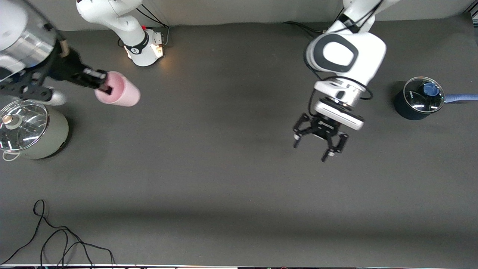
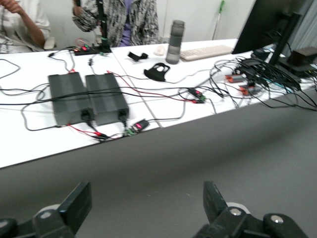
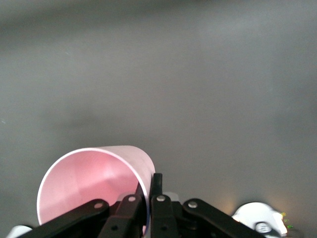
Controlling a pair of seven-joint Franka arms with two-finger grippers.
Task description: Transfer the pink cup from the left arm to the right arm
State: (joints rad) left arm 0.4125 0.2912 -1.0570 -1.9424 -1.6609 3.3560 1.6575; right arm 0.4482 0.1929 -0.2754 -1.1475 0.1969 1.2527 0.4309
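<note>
The pink cup (image 1: 119, 90) is tipped on its side in the air, over the table at the right arm's end, near that arm's base. My right gripper (image 1: 106, 87) is shut on the cup's rim, with one finger inside the wall and one outside. In the right wrist view the cup (image 3: 94, 178) shows its open mouth, pinched by the right gripper (image 3: 150, 186). My left gripper (image 1: 310, 149) hangs open and empty over bare table toward the left arm's end. The left wrist view shows the left gripper (image 2: 147, 198) with its jaws wide apart and nothing between them.
A grey-green pot with a glass lid (image 1: 30, 130) stands at the right arm's end, nearer the front camera than the cup. A dark pot with a blue-knobbed glass lid (image 1: 418, 99) stands at the left arm's end. A loose black cable (image 1: 56, 243) lies at the near edge.
</note>
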